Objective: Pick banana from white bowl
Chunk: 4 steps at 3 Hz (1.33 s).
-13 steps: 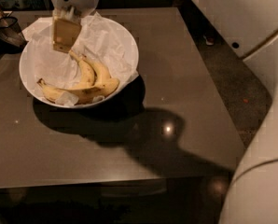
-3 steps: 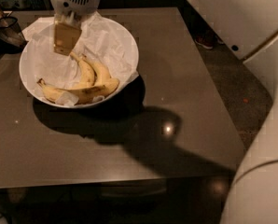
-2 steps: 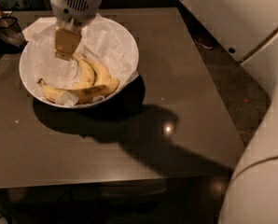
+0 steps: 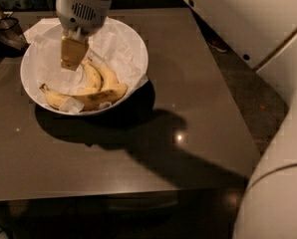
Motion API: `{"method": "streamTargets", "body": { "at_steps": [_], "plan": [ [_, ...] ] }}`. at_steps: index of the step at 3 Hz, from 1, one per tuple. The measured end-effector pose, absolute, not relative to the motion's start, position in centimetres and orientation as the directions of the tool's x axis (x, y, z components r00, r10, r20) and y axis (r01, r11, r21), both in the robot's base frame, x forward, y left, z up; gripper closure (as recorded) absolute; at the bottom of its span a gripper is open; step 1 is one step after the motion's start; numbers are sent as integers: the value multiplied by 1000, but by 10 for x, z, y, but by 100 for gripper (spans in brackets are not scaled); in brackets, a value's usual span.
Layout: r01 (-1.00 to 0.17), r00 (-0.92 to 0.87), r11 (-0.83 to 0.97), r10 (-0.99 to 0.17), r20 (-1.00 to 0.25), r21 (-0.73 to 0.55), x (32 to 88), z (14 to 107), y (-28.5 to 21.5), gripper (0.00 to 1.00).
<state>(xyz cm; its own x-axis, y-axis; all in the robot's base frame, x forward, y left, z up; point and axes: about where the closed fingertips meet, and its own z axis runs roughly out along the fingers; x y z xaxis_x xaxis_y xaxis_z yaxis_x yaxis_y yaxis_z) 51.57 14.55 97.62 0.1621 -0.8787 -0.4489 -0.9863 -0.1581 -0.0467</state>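
The white bowl (image 4: 133,44) stands at the back left of the dark table, lined with crumpled white paper. The banana (image 4: 83,99), long and curved with a dark stem tip and brown streaks, lies along the bowl's near side. Two shorter bananas (image 4: 99,75) lie just behind it. My gripper (image 4: 73,54) hangs over the bowl's left middle, its tan fingers (image 4: 72,51) pointing down, just above and left of the short bananas' far ends. It holds nothing that I can see.
The dark table (image 4: 188,108) stretches to the right and front of the bowl. A dark object (image 4: 6,31) sits at the table's back left corner. My white arm and body (image 4: 273,59) fill the right side. Floor shows at the right.
The gripper has shifted slightly right and lower over the bowl, nearer the short bananas. The bananas and bowl have not moved.
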Motion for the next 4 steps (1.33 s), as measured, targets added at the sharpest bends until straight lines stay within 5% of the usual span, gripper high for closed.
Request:
{"method": "streamTargets", "body": {
  "at_steps": [2,4],
  "plan": [
    [-988,149,-152,-877,-456,-30,516,963,137,47],
    [-989,140,-147,-874,-465,-22,518,958,131,28]
  ]
}}
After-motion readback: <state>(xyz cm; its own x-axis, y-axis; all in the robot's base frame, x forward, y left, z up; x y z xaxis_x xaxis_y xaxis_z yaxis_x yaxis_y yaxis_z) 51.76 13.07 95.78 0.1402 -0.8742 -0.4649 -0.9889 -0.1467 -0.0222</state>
